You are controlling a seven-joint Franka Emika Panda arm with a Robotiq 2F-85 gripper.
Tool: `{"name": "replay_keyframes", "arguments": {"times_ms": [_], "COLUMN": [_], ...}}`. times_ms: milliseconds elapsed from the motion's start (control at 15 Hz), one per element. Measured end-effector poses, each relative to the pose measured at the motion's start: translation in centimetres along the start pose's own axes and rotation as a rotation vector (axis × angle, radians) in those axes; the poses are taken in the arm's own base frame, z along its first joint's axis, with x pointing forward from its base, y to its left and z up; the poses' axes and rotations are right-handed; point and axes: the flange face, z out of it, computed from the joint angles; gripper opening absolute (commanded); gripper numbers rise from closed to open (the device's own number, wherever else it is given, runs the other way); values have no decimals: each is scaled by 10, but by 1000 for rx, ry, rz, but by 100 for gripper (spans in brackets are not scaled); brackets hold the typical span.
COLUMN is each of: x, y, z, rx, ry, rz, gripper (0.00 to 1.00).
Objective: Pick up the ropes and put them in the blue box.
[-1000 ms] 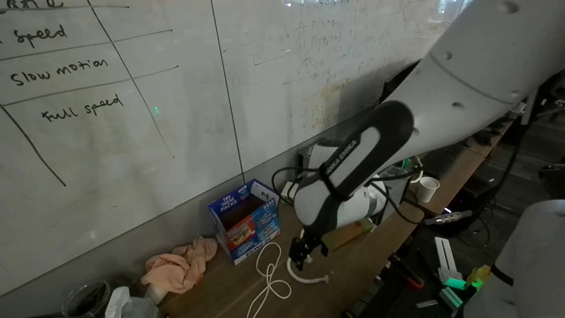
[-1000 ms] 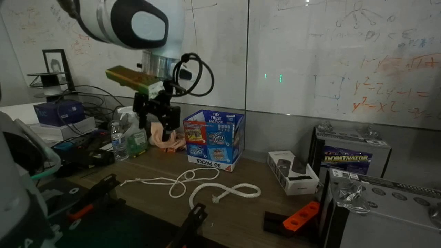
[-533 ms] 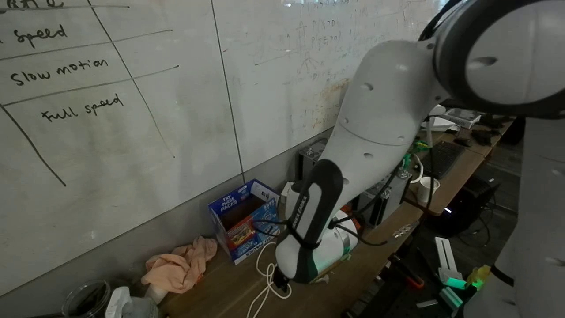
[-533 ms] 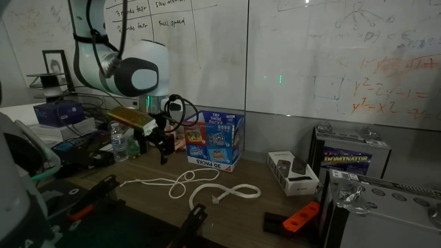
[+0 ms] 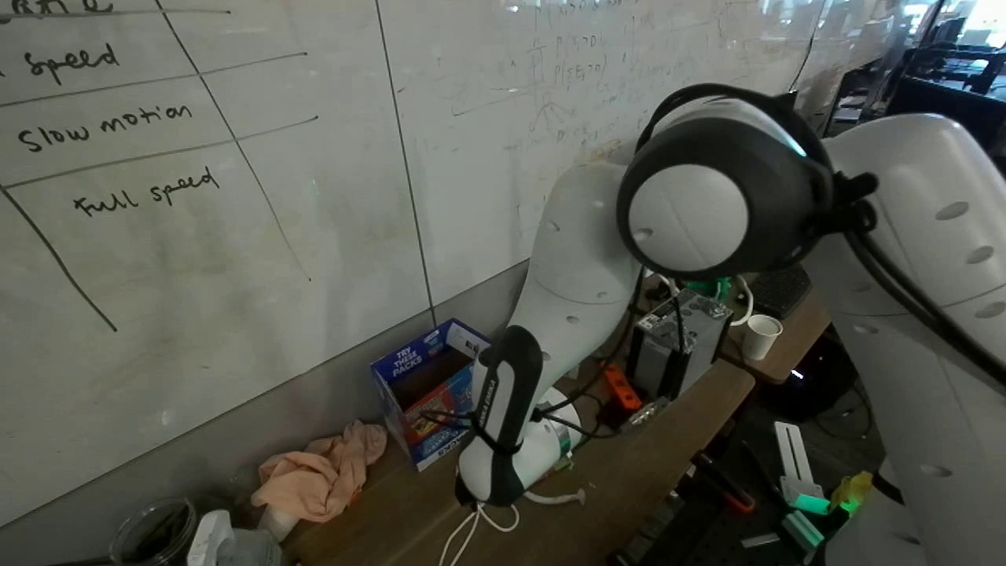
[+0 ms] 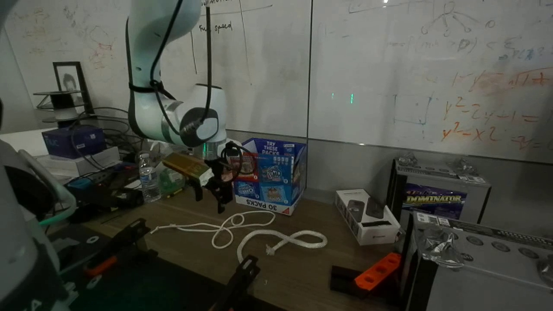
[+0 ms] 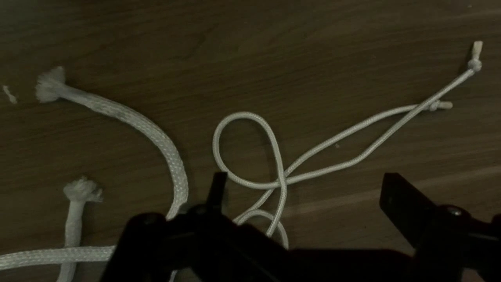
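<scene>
One thick rope (image 6: 289,239) is laid before the box (image 6: 268,183), its long axis roughly along the box's front, frayed ends turned away. Nearer the box a thin rope (image 7: 282,181) is laid, its knotted ends pointed obliquely away. Over this rope the gripper (image 7: 305,186) is held, jaws apart. The open-topped box's inside is partly hidden.

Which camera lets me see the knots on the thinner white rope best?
The wrist view: both end knots of the thinner rope appear large and clear. In the exterior views, it looks small with unclear knots, or leaves the frame before its ends.
</scene>
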Motion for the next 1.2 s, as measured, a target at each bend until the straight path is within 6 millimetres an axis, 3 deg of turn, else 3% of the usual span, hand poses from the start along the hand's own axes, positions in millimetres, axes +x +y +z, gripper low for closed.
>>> {"name": "replay_keyframes", "arguments": {"times_ms": [533, 1200], "x": [25, 48], "y": [-2, -5], "z": [66, 109], "rx": [-38, -120], "ry": [13, 75], "rz": [124, 149], "gripper": [100, 100]}}
